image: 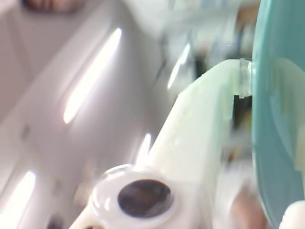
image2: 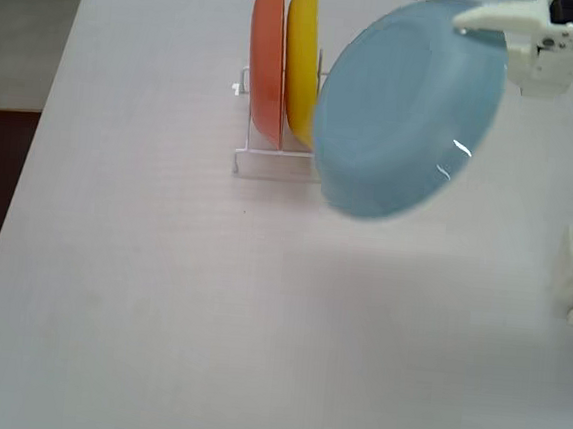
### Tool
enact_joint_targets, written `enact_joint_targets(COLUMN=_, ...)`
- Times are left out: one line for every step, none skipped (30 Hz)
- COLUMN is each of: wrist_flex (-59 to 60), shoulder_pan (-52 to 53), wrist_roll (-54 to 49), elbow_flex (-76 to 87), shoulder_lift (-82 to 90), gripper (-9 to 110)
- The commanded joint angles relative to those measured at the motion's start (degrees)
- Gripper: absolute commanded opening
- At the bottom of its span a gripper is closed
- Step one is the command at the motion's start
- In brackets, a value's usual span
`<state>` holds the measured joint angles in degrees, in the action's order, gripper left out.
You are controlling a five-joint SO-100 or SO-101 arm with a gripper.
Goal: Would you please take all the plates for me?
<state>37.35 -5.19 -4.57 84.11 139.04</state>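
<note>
Fixed view, left to right: the table point(image2: 139, 292) carries a white wire rack point(image2: 271, 161) toward its far edge. An orange plate point(image2: 267, 67) stands on edge in the rack, with a yellow plate point(image2: 301, 65) upright just beside it on the right. Next comes the light blue plate point(image2: 406, 110), raised clear of the table, tilted, and overlapping the rack's right end in the picture. At the plate's upper right rim sits the gripper point(image2: 481, 19), a white finger point(image2: 494, 17) lying across the edge. The arm body extends to the right border.

The wrist view is heavily blurred. It shows none of the rack or the two racked plates. It shows only a white finger point(image: 200, 124) rising from the lower centre to meet the light blue plate point(image: 276, 119), which fills the right side. The finger's tip touches the plate's rim.

The jaws are closed narrowly on the rim of the light blue plate, which hangs below and to the left of them in the fixed view.
</note>
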Motion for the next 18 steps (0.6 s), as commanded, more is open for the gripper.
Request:
enact_joint_targets(wrist_flex=-9.9, shoulder_pan=-4.5, wrist_roll=-1.8, elbow_flex=2.3, shoulder_lift=1.9, gripper=0)
enact_joint_targets(wrist_flex=-12.8, shoulder_pan=-5.3, wrist_roll=-3.3, elbow_flex=3.3, shoulder_lift=1.3, gripper=0)
enact_joint_targets(wrist_flex=-15.6, shoulder_pan=-6.2, wrist_roll=-4.9, elbow_flex=4.2, shoulder_lift=0.6, gripper=0)
enact_joint_targets(wrist_flex=-18.5, shoulder_pan=-7.2, wrist_roll=-6.5, elbow_flex=4.8, shoulder_lift=-0.2, gripper=0)
enact_joint_targets(wrist_flex=-21.2, shoulder_pan=-8.2, wrist_roll=-8.2, elbow_flex=5.4, shoulder_lift=-1.0, gripper=0)
enact_joint_targets(wrist_flex=-23.7, shoulder_pan=-8.8, wrist_roll=-9.6, elbow_flex=5.9, shoulder_lift=-1.9, gripper=0)
enact_joint_targets(wrist_flex=-26.0, shoulder_pan=-9.1, wrist_roll=-10.2, elbow_flex=6.2, shoulder_lift=-2.9, gripper=0)
enact_joint_targets(wrist_flex=-28.4, shoulder_pan=-9.6, wrist_roll=-10.6, elbow_flex=6.7, shoulder_lift=-4.0, gripper=0)
enact_joint_targets(wrist_flex=-30.2, shoulder_pan=-10.2, wrist_roll=-11.3, elbow_flex=6.9, shoulder_lift=-5.0, gripper=0)
enact_joint_targets(wrist_flex=-32.1, shoulder_pan=-10.8, wrist_roll=-12.0, elbow_flex=6.9, shoulder_lift=-6.2, gripper=0)
enact_joint_targets(wrist_flex=-33.7, shoulder_pan=-11.2, wrist_roll=-12.6, elbow_flex=6.9, shoulder_lift=-7.3, gripper=0)
enact_joint_targets(wrist_flex=-35.3, shoulder_pan=-11.7, wrist_roll=-13.2, elbow_flex=6.9, shoulder_lift=-8.4, gripper=0)
enact_joint_targets(wrist_flex=-36.8, shoulder_pan=-11.9, wrist_roll=-13.4, elbow_flex=6.9, shoulder_lift=-9.5, gripper=0)
enact_joint_targets(wrist_flex=-38.1, shoulder_pan=-12.0, wrist_roll=-13.7, elbow_flex=6.9, shoulder_lift=-10.5, gripper=0)
enact_joint_targets(wrist_flex=-39.3, shoulder_pan=-12.0, wrist_roll=-13.8, elbow_flex=6.9, shoulder_lift=-11.3, gripper=0)
enact_joint_targets(wrist_flex=-40.3, shoulder_pan=-12.0, wrist_roll=-13.8, elbow_flex=6.9, shoulder_lift=-12.1, gripper=0)
enact_joint_targets(wrist_flex=-41.0, shoulder_pan=-12.2, wrist_roll=-13.8, elbow_flex=6.9, shoulder_lift=-12.7, gripper=0)
enact_joint_targets(wrist_flex=-41.6, shoulder_pan=-12.4, wrist_roll=-14.1, elbow_flex=6.9, shoulder_lift=-13.3, gripper=0)
